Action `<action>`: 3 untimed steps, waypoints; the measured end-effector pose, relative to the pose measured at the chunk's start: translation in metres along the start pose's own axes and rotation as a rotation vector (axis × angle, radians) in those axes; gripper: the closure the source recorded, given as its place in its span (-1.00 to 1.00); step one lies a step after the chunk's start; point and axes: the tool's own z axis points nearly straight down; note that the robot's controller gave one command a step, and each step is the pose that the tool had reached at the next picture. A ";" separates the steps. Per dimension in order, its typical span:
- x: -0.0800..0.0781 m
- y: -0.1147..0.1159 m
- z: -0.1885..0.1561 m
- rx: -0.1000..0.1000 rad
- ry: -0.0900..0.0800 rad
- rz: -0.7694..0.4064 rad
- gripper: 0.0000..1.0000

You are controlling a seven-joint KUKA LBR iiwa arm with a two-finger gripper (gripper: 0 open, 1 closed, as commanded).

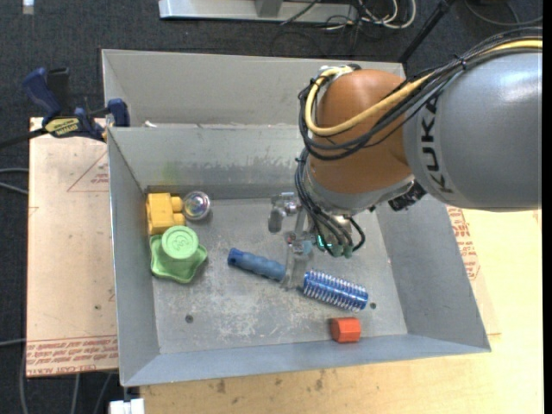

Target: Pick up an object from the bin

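My gripper [291, 241] hangs low in the middle of the bin, under the orange wrist cover, its metal fingers pointing down. Just below it lies a blue brush: the handle [255, 266] runs to the left and the bristled head [335, 290] lies to the right. The fingertips come down close to the join of handle and head. Whether they touch the brush I cannot make out.
A small orange-red block [346, 329] lies near the front wall. At the left are a green lobed cup [178, 253], a yellow block [161, 211] and a shiny silver ball-like thing [197, 204]. The arm covers the bin's right back part.
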 end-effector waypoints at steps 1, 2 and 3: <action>-0.031 -0.037 0.103 0.001 -0.001 0.075 -1.00; -0.032 -0.036 0.098 -0.001 -0.008 0.073 1.00; -0.032 -0.036 0.098 -0.001 -0.008 0.073 -1.00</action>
